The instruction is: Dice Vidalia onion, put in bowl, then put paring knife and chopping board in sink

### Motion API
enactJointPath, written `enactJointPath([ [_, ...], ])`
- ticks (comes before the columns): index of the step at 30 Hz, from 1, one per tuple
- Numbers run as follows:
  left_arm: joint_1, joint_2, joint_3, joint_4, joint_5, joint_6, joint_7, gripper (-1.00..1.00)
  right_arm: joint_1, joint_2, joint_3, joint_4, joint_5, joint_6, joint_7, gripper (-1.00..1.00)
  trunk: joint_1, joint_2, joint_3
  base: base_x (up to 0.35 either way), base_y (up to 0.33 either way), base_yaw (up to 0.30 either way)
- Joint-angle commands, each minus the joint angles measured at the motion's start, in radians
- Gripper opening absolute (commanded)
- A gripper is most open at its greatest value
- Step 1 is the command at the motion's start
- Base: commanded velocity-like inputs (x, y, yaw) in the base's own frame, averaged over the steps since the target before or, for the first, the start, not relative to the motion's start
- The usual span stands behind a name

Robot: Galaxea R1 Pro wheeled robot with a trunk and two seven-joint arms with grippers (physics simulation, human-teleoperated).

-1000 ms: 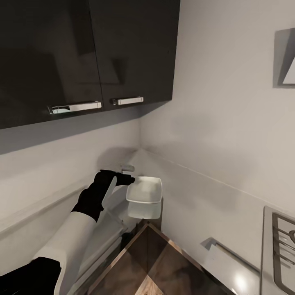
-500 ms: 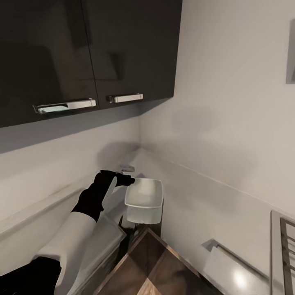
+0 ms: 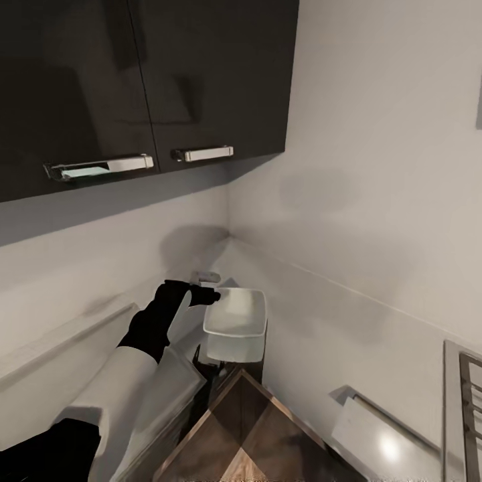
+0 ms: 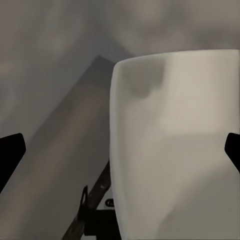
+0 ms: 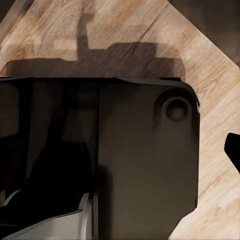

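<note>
The white square bowl (image 3: 235, 311) stands on the grey reflective countertop (image 3: 314, 335), near the inner corner where two runs of worktop meet, with its mirror image just below it. My left gripper (image 3: 206, 295) is at the bowl's left rim. In the left wrist view the bowl (image 4: 175, 150) looms close. The left gripper (image 4: 120, 155) is open there, its black fingertips (image 4: 11, 150) far apart at the picture's sides, with part of the bowl between them. One fingertip (image 5: 233, 149) of my right gripper stands over the wooden floor (image 5: 215, 75). The onion, knife, chopping board and sink are out of view.
Dark wall cabinets with chrome handles (image 3: 202, 154) hang above the corner. A small grey fitting (image 3: 209, 275) sits at the wall behind the bowl. A metal grate (image 3: 463, 402) lies on the counter at the far right. Wooden floor (image 3: 248, 428) lies below, and my own dark body (image 5: 145, 165) is close.
The whole picture has shifted a little, so the camera has moved; the grate has slid toward the right edge. My left gripper stays at the bowl's rim.
</note>
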Motion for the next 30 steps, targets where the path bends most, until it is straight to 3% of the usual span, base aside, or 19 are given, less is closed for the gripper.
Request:
enactJointPath([
  [1,-0.001,0.000,0.000,0.005,0.002,0.002,-0.001,1.00,-0.001,0.000,-0.004,0.001,0.006,-0.003,-0.002,1.00,0.001,-0.002,-0.004,0.000,0.000,0.000],
  [30,-0.001,0.000,0.000,0.089,0.003,-0.049,-0.001,1.00,-0.001,0.000,-0.004,0.001,0.006,0.012,0.000,1.00,0.001,-0.002,-0.050,0.000,0.000,0.000],
])
